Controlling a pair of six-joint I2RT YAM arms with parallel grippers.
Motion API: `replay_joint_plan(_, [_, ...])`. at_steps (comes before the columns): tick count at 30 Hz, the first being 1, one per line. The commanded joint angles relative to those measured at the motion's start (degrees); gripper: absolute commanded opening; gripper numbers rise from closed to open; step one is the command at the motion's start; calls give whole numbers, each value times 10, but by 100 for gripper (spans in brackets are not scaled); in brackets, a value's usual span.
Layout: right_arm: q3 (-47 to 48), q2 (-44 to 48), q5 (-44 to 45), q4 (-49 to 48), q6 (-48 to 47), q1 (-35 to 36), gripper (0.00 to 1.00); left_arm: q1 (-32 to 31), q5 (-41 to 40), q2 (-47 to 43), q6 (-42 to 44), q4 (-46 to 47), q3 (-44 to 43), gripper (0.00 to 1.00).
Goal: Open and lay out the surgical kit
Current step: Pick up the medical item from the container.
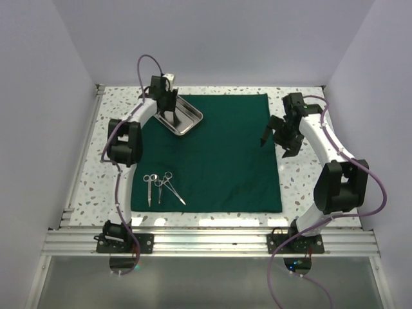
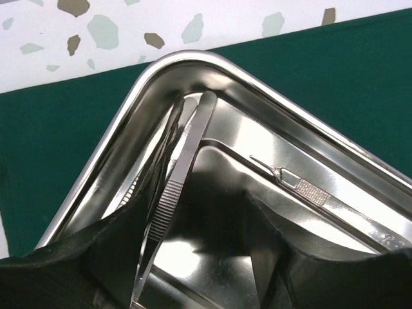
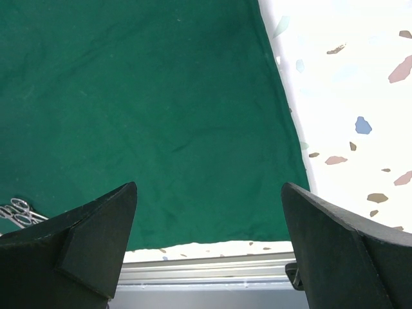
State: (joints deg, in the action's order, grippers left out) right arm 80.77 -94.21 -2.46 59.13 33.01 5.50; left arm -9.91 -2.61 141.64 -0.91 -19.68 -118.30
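Observation:
The dark green drape [image 1: 219, 154] lies spread flat on the table. The steel tray [image 1: 190, 122] sits on its far left corner. My left gripper [image 1: 168, 111] is down inside the tray [image 2: 129, 116], jaws open. The tweezers [image 2: 183, 161] stand on edge between the fingers, close to the left finger [image 2: 116, 251]. A thin scalpel-like steel tool [image 2: 322, 196] lies in the tray to the right. Scissors [image 1: 149, 187] and forceps [image 1: 171, 187] lie on the drape's near left part. My right gripper [image 1: 280, 138] is open and empty above the drape's right edge [image 3: 283, 116].
The speckled tabletop [image 1: 302, 187] shows around the drape. An aluminium rail [image 1: 212, 241] runs along the near edge and also shows in the right wrist view [image 3: 206, 270]. The scissors' rings [image 3: 16, 212] show at that view's left edge. White walls enclose the table.

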Motion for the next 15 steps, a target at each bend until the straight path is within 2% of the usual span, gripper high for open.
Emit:
replay_joint_plan(1, [9,3,-12,-2,4,-2,98,4,72,5,-30,-15,-6,64])
replay_joint_plan(7, [9,3,-22,-8,6,-3,98,1,91,3,-44,-25,2,55])
replay_joint_plan(10, [4,9,-19,-8,4,-3,98,0,91,3,-44,-26,-2,43])
replay_joint_plan(11, [3,11,-18,-7,3,-2,98,0,91,5,-44,-29,-5,30])
replay_joint_plan(13, [-1,15,-16,-6,1,-3,98,0,91,13,-43,-35,-19,25])
replay_joint_plan(14, [-1,16,-15,-5,0,-3,98,0,90,16,-43,-42,-24,14])
replay_joint_plan(15, [-2,17,-15,-5,0,-3,97,0,92,22,-44,-45,-28,12])
